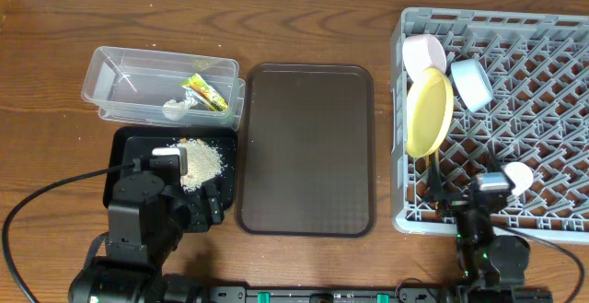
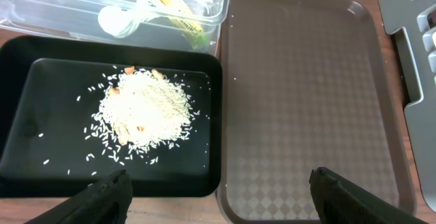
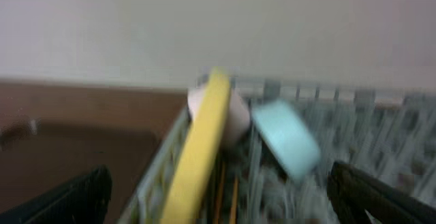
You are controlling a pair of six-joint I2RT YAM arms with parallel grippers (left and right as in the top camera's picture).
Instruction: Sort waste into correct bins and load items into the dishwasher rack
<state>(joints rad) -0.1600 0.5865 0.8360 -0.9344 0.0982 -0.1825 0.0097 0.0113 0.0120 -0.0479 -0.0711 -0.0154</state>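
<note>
The rack [image 1: 399, 156] fills the right end of the table [image 1: 55, 27], and the overhead frame cuts off its right side. At the rack's left wall the plate [image 1: 429, 112] stands on edge. The pink bowl [image 1: 424, 52] is just behind it toward the far edge, and the blue bowl [image 1: 470, 84] is tipped on its side next to that. The cup [image 1: 518, 176] lies near the rack's front edge, partly covered by the right arm. The chopsticks [image 3: 228, 193] show only as thin sticks below the plate in the badly blurred right wrist view. How they sit in the grid cannot be told. The right gripper [image 3: 221, 176] is spread wide, facing the plate's rim from the near side.

Toward the far-left corner, the tub [image 1: 110, 68] holds the wrapper [image 1: 204, 92] and the tissue [image 1: 177, 108] close together. A second rim shows under its near edge, and what that is cannot be told. The black tray [image 2: 41, 115] sits just in front of the tub, its near part hidden overhead by the left arm. The rice [image 2: 143, 108] is heaped in it, with stray grains scattered around. The left gripper [image 2: 219, 178] is spread wide over the near edges of the black tray and the brown tray [image 1: 306, 146]; only its fingertips show. The brown tray lies mid-table, between the black tray and the rack.
</note>
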